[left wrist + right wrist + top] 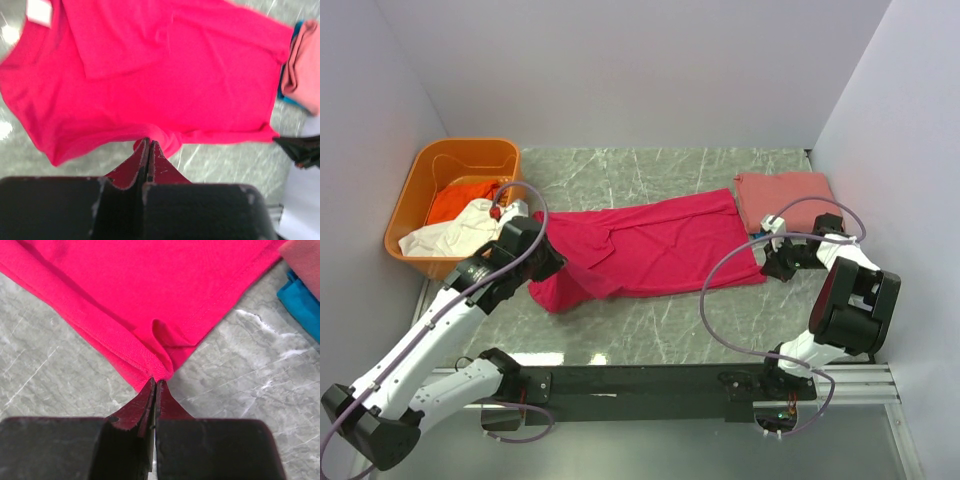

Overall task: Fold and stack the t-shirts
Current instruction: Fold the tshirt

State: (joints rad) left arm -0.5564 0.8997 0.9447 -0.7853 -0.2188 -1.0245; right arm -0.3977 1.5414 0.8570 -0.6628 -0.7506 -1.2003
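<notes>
The left gripper (149,145) has its red fingers pressed together with no gap, and a puckered fold of the crimson-pink t-shirt (650,245) is caught at their tips, at the shirt's collar end. From this gripper the shirt spreads straight ahead as a long folded band across the grey marble table (650,330), with a white neck label (39,12) ahead and to its left in the wrist view. The right gripper (155,385) is likewise closed tight, pinching the near corner of the same shirt's hem. The stitched hem runs away from its tips to the upper right, and a doubled, folded edge runs away to the upper left. Bare table lies on either side of its fingers. Ahead and to the right of the right gripper, just beside the crimson shirt's hem end, sits a folded salmon-pink t-shirt (785,195) lying on top of a blue t-shirt (302,305), whose edge shows beneath it. Beyond the left gripper, at the table's far left corner, stands an orange plastic tub (425,190) holding a crumpled orange t-shirt (460,200) and a white t-shirt (450,235).
</notes>
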